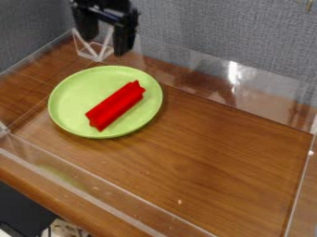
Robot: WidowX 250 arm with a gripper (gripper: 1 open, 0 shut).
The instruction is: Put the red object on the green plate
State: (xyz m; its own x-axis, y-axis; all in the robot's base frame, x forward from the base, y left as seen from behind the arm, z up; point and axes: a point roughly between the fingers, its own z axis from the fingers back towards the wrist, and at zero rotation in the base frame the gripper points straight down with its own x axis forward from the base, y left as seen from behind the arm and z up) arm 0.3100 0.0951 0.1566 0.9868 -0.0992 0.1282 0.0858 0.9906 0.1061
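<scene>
The red object (pixel 117 104) is a bright red elongated block lying diagonally on the green plate (pixel 69 106), a round lime-green plate at the left of the wooden table. My gripper (pixel 104 44) hangs above the plate's far rim, pointing down. Its two black fingers stand apart and hold nothing. The block lies free, well clear of the fingers.
Clear acrylic walls (pixel 235 79) ring the wooden tabletop (pixel 210 157), with a grey backdrop behind. Bare wood spreads to the right of the plate and in front of it.
</scene>
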